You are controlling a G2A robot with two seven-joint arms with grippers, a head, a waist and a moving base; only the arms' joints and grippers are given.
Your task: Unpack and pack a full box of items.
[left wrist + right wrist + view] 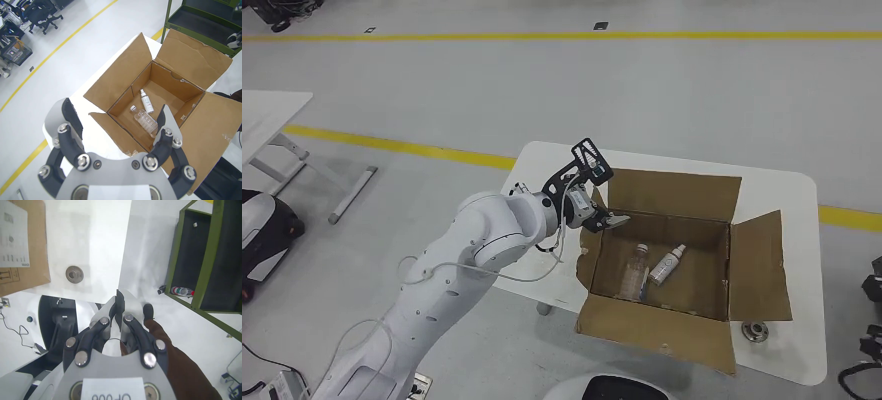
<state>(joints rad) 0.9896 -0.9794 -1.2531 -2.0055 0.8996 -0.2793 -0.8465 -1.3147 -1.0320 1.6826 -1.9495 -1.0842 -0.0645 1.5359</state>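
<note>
**Top view.**
- Cardboard box (682, 190): brown and corrugated. It is standing open on the white desk (797, 190), taking up the middle and right part. All four flaps are folding outward, and the near flap is hanging toward the desk's near edge.
- Clear bottle (635, 272): see-through ribbed plastic with a pale cap. It is lying on its side on the box floor, toward the box's left wall.
- Spray bottle (667, 265): white and slim. It is lying on its side just beside the clear bottle.
- Metal disc (755, 331): round, with a centre hole. It is lying flat near the desk's near right corner, just beside the box's right flap.
- Left gripper (602, 190): it is hovering over the box's left rim with its fingers spread.

**Left wrist view.**
- Left gripper (115, 103): it is looking down into the box (189, 56) with its fingers spread wide and nothing between them.
- Clear bottle (145, 123) and spray bottle (146, 102): they are lying side by side on the box floor, with their caps pointing the same way.

**Right wrist view.**
- Right gripper (119, 298): its fingers are pressing together, with nothing between them.
- Box (36, 247): one outer face is showing, bearing a white label.
- Metal disc (74, 274): it is lying on the desk (85, 237), near the box corner and close to the desk's edge.
</note>
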